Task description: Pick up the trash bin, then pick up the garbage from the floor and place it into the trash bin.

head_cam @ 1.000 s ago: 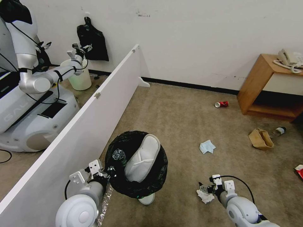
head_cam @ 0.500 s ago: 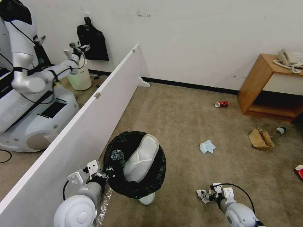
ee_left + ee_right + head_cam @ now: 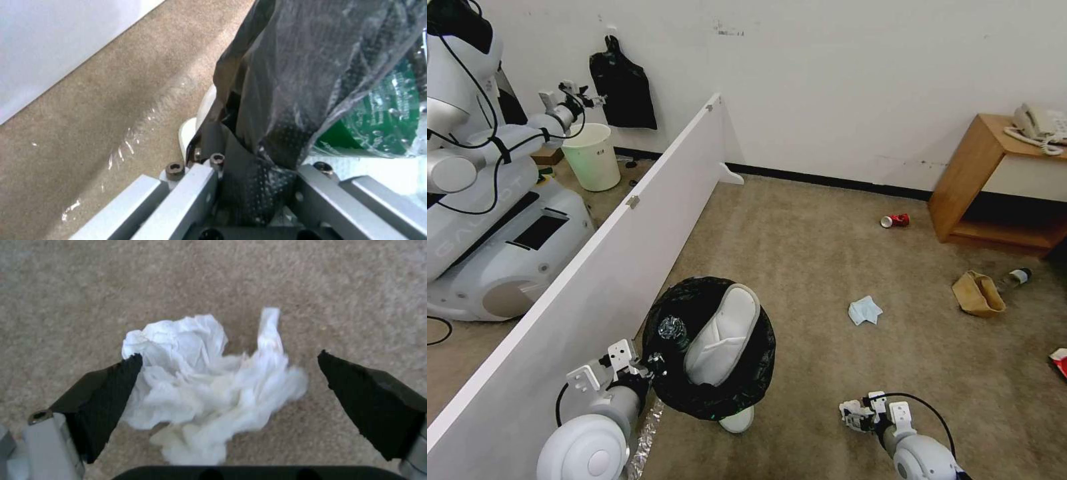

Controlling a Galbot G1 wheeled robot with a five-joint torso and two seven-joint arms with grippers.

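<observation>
Bin [image 3: 714,347] held off carpet beside white partition [image 3: 594,267], slipper [image 3: 720,340] inside; left claw [image 3: 650,363] pinching bag rim [image 3: 262,126]; right claw [image 3: 229,383] spread, low over carpet, straddling tissue [image 3: 209,383]; mask [image 3: 864,311] well apart.

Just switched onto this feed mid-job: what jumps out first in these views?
The black-lined round trash bin, lifted at the left by the left gripper clamped on its bag-covered rim, with a white slipper sticking out. At lower right, the right gripper is open around a crumpled white tissue on the brown carpet.
</observation>
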